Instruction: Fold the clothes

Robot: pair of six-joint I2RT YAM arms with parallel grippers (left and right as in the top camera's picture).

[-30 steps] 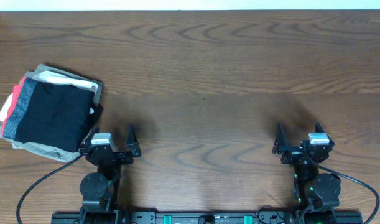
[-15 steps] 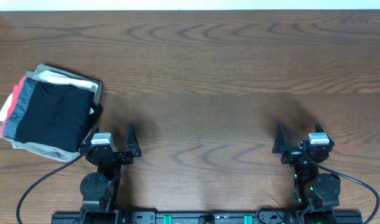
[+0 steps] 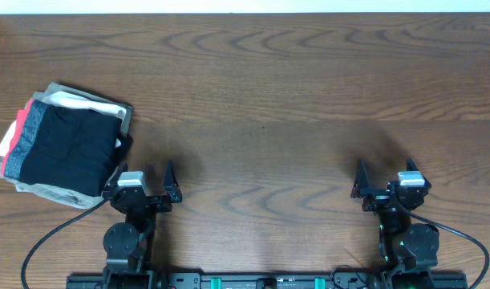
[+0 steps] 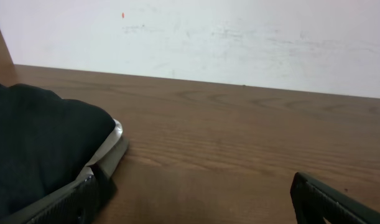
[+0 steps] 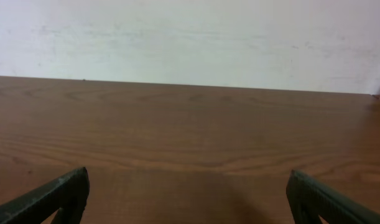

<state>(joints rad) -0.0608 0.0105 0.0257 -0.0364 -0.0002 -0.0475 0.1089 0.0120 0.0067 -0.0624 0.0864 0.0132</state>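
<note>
The jaws of both grippers are standing wide apart, with nothing between them. The left gripper (image 3: 140, 178) is raised above the near edge of the table (image 3: 269, 96), and the right gripper (image 3: 385, 172) is raised above the same edge, well apart from it. Both are pointing toward the far side, where a white wall (image 4: 239, 37) is showing.

The trousers (image 3: 64, 152) are lying folded into a black block at the table's left end, on top of a small stack. Their red-and-grey waistband (image 3: 20, 136) is running along the block's left side. A white shirt (image 3: 80, 102) is peeking out at the stack's far edge, and a khaki garment (image 3: 52, 193) is showing beneath, along the near and right edges.

The left gripper's outer finger (image 4: 59, 202) is sitting just beside the stack's near right corner (whether it is touching the cloth, I cannot tell). The right gripper is facing only bare wood. A black cable (image 3: 44, 241) is looping from the left arm's base.
</note>
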